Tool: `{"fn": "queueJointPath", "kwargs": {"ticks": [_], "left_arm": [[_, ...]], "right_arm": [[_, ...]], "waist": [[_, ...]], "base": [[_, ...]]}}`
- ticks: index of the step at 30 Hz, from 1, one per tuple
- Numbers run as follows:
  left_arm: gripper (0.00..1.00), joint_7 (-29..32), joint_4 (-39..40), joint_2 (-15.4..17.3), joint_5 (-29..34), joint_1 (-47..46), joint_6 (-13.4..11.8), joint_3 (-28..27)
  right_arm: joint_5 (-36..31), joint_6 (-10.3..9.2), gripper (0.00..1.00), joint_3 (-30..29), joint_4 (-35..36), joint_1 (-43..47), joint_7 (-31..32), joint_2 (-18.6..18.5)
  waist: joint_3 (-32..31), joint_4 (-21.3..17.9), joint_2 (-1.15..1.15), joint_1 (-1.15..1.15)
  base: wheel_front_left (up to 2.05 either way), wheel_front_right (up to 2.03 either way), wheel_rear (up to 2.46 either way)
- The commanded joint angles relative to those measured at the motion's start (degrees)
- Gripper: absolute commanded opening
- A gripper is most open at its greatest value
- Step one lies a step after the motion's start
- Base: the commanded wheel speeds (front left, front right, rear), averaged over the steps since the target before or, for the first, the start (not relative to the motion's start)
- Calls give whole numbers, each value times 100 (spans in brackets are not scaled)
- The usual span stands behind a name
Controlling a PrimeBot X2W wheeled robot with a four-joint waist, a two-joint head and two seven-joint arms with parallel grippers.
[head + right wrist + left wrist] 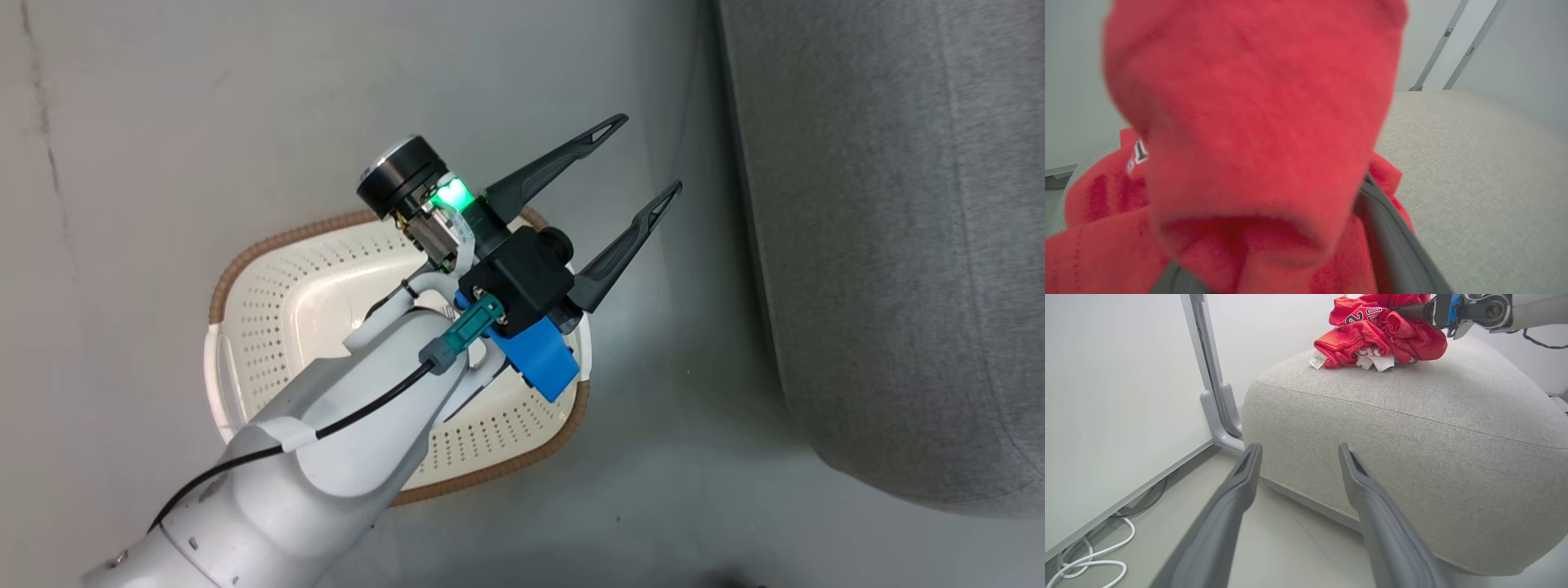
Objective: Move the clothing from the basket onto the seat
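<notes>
**A:** Where is the clothing point(1372, 335)?

**B:** It's bunched in a red heap on top of the seat point(1412, 424), towards the far corner. Its white tag point(1317, 359) lies close to the edge, but the heap sits wholly on the cushion.

**A:** And the right hand point(1412, 311)?

**B:** It's pushed into the heap from the side. In its own wrist view the two fingers stand wide apart, and a fold of red lies over and between them, right up against the lens. Nothing looks pinched, so I'd call the hand open with cloth lying on it, not gripped.

**A:** Which step is this, then?

**B:** The letting-go on the seat, as I judge it. This load is where it belongs.

**A:** What about the basket point(269, 327)?

**B:** It's on the floor point(122, 163) near the seat. What I can see of it is bare white plastic. The left forearm point(367, 392) covers the middle, so I can't say it's empty.

**A:** And the left hand point(648, 153)?

**B:** It hangs above the basket's rim on the seat side, fingers fully spread and holding nothing.

**A:** What does the next move call for?

**B:** The right hand should back out of the heap slowly with its fingers kept wide. Soft fabric draped over a finger could cling and be dragged towards the edge. After that, the basket needs a look for anything left in it.
</notes>
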State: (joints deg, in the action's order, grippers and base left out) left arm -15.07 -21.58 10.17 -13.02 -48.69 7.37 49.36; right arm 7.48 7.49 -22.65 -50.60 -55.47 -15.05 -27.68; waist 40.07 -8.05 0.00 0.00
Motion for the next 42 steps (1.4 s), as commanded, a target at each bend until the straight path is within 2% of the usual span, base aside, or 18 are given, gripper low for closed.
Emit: {"fn": "queueJointPath", "kwargs": {"ticks": [1,8,13,19,24,32,42], "left_arm": [[100,-15,11,-18,-14,91,-32,-37],[100,-16,46,-52,-99,596,-107,-368],[100,-15,96,-55,-126,974,-173,-667],[100,-15,174,-12,-154,1414,-291,-1174],[100,-15,295,33,-174,1813,-427,-1709],[100,-16,495,105,-137,2510,-636,-2673],[100,-15,601,68,-47,3418,-666,-3637]], "right_arm": [[-50,1,100,-40,87,213,-16,76],[-163,1,100,-195,988,1358,-18,402],[-174,1,100,-92,1923,2101,-18,622],[-168,1,100,382,3189,2759,-19,1013],[-229,1,100,1019,3807,3086,-19,1294],[-190,1,100,1707,4013,3427,-18,1647],[-138,1,100,1951,3871,4037,-18,2020]], "waist": [[-247,-34,0,0],[-999,-119,0,0],[-1428,-96,0,0],[-1850,67,0,0],[-2219,310,0,0],[-2799,750,0,0],[-3372,1121,0,0]], "base": [[0,0,0],[0,0,0],[0,0,0],[0,0,0],[0,0,0],[0,0,0],[0,0,0]]}}
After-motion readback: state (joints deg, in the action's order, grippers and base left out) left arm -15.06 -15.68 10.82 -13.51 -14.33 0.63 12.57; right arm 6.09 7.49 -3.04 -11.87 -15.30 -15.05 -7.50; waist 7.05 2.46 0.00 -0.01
